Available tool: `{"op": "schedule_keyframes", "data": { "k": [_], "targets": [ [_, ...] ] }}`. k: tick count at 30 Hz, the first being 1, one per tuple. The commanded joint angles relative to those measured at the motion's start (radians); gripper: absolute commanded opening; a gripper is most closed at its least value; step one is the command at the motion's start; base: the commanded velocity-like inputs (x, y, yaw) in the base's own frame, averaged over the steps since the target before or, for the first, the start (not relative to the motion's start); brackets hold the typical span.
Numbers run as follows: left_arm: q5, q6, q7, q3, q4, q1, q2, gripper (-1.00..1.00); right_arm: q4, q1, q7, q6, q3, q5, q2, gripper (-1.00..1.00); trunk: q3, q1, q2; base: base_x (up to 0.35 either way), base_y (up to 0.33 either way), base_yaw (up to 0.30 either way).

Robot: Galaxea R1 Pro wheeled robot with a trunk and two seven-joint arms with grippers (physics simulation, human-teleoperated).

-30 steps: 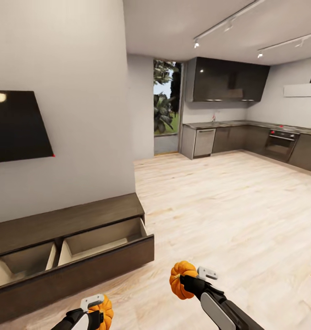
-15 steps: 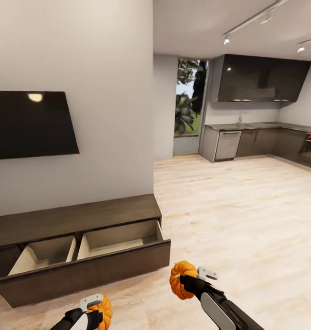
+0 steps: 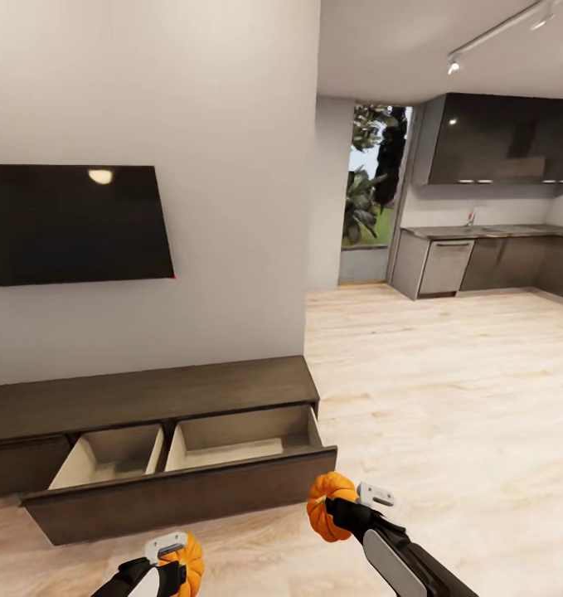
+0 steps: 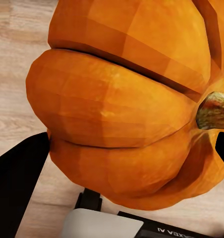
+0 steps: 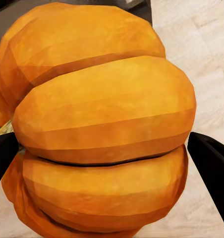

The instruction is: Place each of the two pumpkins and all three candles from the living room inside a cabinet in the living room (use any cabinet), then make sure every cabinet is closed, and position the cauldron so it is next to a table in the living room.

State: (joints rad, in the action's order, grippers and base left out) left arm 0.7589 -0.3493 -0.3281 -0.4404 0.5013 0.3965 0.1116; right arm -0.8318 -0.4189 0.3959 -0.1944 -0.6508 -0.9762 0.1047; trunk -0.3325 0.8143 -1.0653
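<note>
Orange ribbed pumpkins (image 3: 324, 506) (image 3: 190, 557), dk brown cabinet (image 3: 148, 394) w/ beige drawer insides, pale wood-grain floor (image 3: 447, 398).

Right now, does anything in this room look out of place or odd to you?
Only the cabinet under the TV: its long drawer hangs pulled out, both pale compartments bare. Nothing looks spilled or broken. The left gripper and right gripper each hold a pumpkin above the floor.

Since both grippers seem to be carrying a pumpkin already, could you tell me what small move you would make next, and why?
I would probably roll a little closer to the cabinet and centre on its open drawer. The left gripper holds one pumpkin and the right gripper holds the other pumpkin, yet both hang over the floor, short of the drawer front.
</note>
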Motion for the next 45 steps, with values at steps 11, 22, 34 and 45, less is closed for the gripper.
{"op": "schedule_keyframes", "data": {
  "k": [11,22,34,45],
  "targets": [
    [0.01,-0.002,-0.009,-0.005,0.003,0.001,0.002,-1.0,-0.003,-0.001,0.008,-0.002,-0.004,-0.002,0.001,-1.0,-0.001,0.0,-0.001,0.056,0.106,-0.048],
    [0.011,-0.002,-0.009,-0.001,0.003,0.001,0.003,-1.0,-0.003,-0.001,0.009,-0.002,-0.004,-0.002,0.001,-1.0,-0.001,0.0,-0.001,0.021,0.158,-0.015],
    [0.011,-0.002,-0.009,-0.006,0.004,0.001,0.003,-1.0,-0.003,-0.001,0.009,-0.002,-0.004,-0.002,0.001,-1.0,-0.001,0.0,-0.001,0.202,0.113,0.095],
    [0.019,-0.003,-0.009,0.0,0.013,0.001,0.002,-1.0,-0.003,-0.001,0.008,-0.002,-0.004,-0.002,0.002,-1.0,0.005,-0.007,0.013,0.061,0.004,0.187]
  ]
}}
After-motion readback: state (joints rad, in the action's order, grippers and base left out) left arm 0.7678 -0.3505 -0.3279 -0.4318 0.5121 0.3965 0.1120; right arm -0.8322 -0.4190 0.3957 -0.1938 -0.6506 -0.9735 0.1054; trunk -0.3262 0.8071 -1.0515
